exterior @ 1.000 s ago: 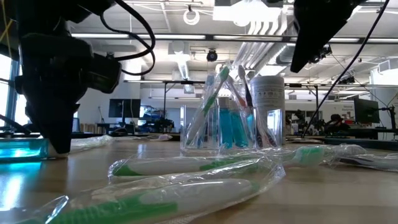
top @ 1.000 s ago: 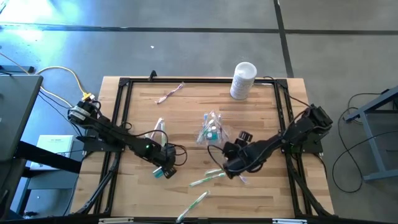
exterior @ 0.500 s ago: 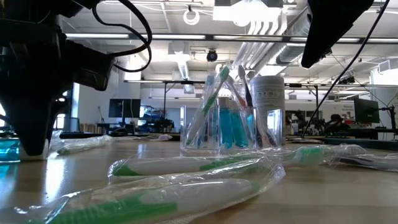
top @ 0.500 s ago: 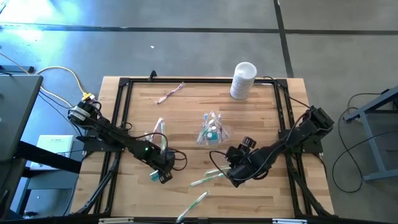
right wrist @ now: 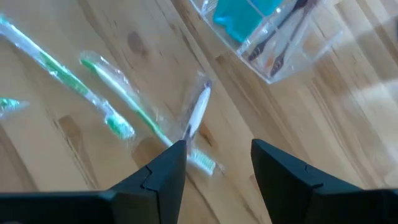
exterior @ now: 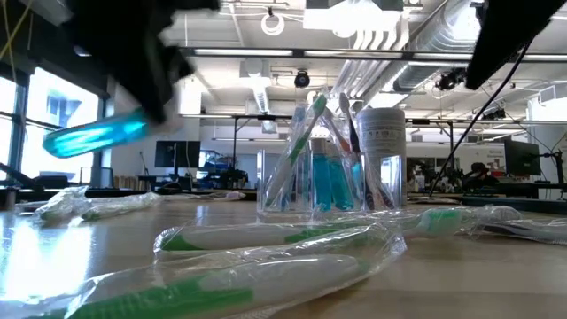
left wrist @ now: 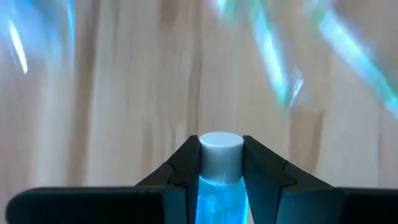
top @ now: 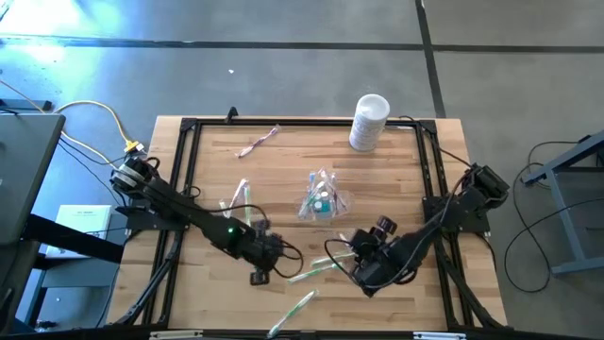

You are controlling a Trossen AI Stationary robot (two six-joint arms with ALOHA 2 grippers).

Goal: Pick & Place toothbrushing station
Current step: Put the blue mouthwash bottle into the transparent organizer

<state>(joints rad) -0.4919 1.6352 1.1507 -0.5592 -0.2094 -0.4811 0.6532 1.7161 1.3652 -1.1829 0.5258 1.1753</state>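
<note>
My left gripper (top: 259, 274) (left wrist: 221, 155) is shut on a small teal tube (exterior: 93, 137) with a white cap (left wrist: 221, 148), held up above the near-left part of the table. The clear plastic cup (top: 321, 198) (exterior: 328, 168), holding toothbrushes and teal tubes, stands upright mid-table. Wrapped green toothbrushes (top: 316, 272) (right wrist: 118, 102) lie flat on the wood between the two grippers. My right gripper (top: 364, 274) (right wrist: 217, 165) hovers open above the table near the cup's near right side, with nothing between its fingers. My left gripper pinches the teal tube by its white cap (left wrist: 220, 182), which sits between the fingertips. The fingers slant downward. The tube is lifted clear of the table and tilted.
A white cylindrical canister (top: 368, 121) (exterior: 383, 133) stands at the far right. A pink toothbrush (top: 260, 140) lies near the far edge, one green toothbrush (top: 300, 304) at the near edge, and at least two left of the cup. A black frame (top: 184, 170) borders the table.
My left gripper has risen from the table with the teal tube, rolling as it went and drifting a little toward the right; the tube, lying on the wood before, now hangs clear and tilted. My right gripper has shifted toward the near right.
</note>
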